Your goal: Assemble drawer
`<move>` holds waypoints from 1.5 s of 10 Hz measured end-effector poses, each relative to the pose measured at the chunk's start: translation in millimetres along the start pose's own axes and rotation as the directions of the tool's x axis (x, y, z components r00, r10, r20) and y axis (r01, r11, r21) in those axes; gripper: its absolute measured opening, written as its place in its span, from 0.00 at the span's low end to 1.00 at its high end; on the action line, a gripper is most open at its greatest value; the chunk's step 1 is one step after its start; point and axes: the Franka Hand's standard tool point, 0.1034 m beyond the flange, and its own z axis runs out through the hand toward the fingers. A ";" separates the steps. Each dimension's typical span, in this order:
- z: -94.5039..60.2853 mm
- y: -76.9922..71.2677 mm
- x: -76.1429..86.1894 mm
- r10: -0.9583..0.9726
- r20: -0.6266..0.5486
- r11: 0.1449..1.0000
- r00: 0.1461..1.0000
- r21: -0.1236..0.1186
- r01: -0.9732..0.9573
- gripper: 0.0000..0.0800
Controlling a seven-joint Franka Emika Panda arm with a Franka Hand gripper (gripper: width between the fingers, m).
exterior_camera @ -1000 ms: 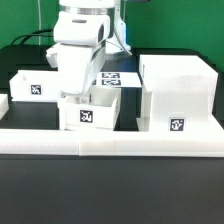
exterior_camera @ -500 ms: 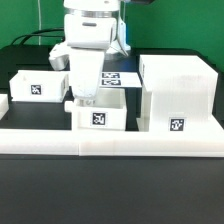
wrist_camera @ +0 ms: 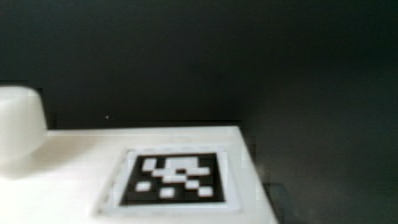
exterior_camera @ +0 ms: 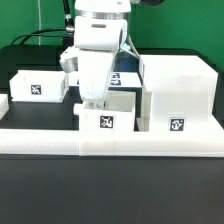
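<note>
Drawer parts in a row, arm (exterior_camera: 100, 45) at the middle tray (exterior_camera: 108, 120).
Big shell (exterior_camera: 178, 95) right of centre; middle tray just beside it, lower centre; second tray (exterior_camera: 38, 88) centre-left; gripper (exterior_camera: 92, 102) down at middle tray's left wall, grip can't be told.

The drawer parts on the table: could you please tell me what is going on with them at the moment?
The arm's gripper is down at the middle tray, which has moved toward the exterior view's right over the last second and now sits close beside the large shell, behind the border wall. Whether the gripper is clamped on it cannot be made out. The second tray stands apart on the exterior view's left. Neither tray is inside the shell yet.
</note>
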 end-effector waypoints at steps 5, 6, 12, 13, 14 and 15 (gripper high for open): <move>4.5 -0.8 17.6 -0.060 0.005 0.998 0.998 -0.009 0.060 0.05; 4.7 -0.9 16.3 -0.058 0.005 0.998 0.998 -0.008 0.058 0.05; 8.6 -4.7 33.3 -0.040 0.010 0.999 0.999 -0.002 0.040 0.05; 7.9 -4.0 37.5 -0.047 0.016 0.999 0.999 -0.005 0.047 0.05; 7.7 -3.7 38.9 -0.036 0.018 0.999 0.999 -0.009 0.037 0.05; 7.3 -2.5 39.4 -0.030 0.018 0.999 0.999 -0.023 0.030 0.05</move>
